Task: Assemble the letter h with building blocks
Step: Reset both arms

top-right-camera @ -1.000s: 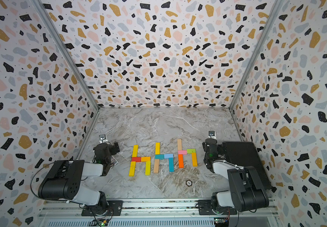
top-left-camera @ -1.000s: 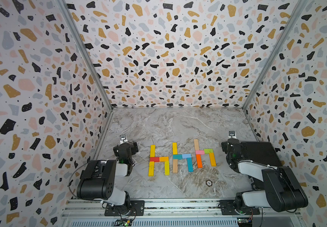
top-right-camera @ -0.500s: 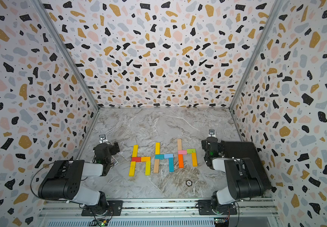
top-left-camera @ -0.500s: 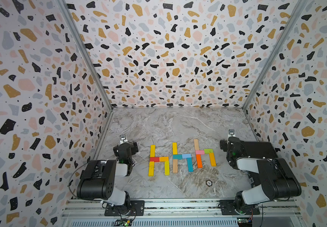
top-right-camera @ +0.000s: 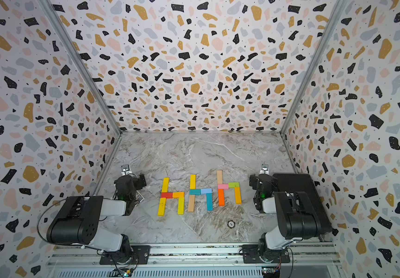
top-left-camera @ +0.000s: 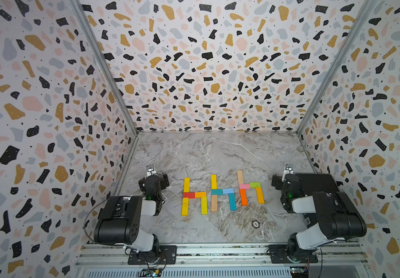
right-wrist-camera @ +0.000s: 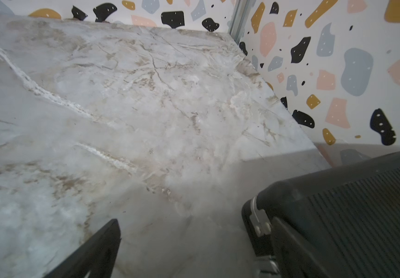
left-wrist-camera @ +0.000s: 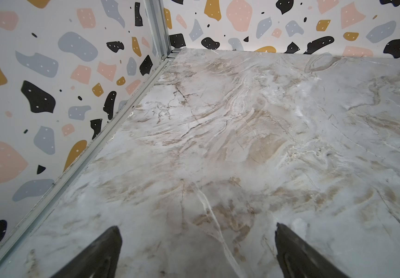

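Note:
The building blocks lie flat mid-table as three h shapes side by side, seen in both top views. The left one point(top-left-camera: 194, 195) point(top-right-camera: 172, 195) is yellow, red and orange. The middle one point(top-left-camera: 222, 191) point(top-right-camera: 200, 191) is yellow, teal, light blue and plain wood. The right one point(top-left-camera: 249, 185) point(top-right-camera: 228, 185) is wood, pink, green and orange. My left gripper point(top-left-camera: 153, 180) point(left-wrist-camera: 197, 229) rests low, left of the letters, open and empty over bare marble. My right gripper point(top-left-camera: 286, 180) point(right-wrist-camera: 194, 223) sits right of them, open and empty.
A black ribbed case point(top-left-camera: 314, 183) point(right-wrist-camera: 350, 192) lies against the right wall, right beside my right gripper. A small round disc point(top-left-camera: 256, 224) sits on the marble table point(top-left-camera: 218, 154) in front of the letters. Patterned walls close in three sides.
The right arm's elbow has moved forward and dropped lower, while its gripper stays beside the case. The left arm and the blocks have not moved.

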Motion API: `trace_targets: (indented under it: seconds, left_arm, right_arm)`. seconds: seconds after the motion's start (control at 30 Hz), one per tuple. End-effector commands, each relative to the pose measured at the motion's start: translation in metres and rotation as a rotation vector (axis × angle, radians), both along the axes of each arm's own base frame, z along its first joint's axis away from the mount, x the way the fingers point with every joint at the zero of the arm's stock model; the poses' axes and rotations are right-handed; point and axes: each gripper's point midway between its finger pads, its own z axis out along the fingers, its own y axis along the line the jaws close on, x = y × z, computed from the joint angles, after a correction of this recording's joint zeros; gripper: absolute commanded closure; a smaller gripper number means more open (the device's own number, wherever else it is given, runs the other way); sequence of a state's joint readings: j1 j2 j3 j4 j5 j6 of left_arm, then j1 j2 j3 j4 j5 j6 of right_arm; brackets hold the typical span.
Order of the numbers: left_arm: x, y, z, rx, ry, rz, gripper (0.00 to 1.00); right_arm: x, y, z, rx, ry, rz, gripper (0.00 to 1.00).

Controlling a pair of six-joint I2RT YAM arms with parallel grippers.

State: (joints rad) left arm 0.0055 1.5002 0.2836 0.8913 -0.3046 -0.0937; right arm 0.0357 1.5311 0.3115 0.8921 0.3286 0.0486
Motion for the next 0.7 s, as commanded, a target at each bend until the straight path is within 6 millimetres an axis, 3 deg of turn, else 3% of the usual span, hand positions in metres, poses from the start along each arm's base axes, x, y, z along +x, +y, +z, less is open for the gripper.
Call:
trace_targets:
  seconds: [0.0,0.67]
  left_arm:
    - [0.0051,0.0028,0.0114,-0.006,-0.046,0.013,0.01]
    - [0.0061,0.0021,0.0108,-0.006,-0.043,0.009,0.01]
  right_arm:
    - [0.0098,0.0012,0.0209,0.019,-0.074,-0.008,0.01]
    - [0.0094,0.0011,0.0192,0.017,-0.072,-0.008,0.01]
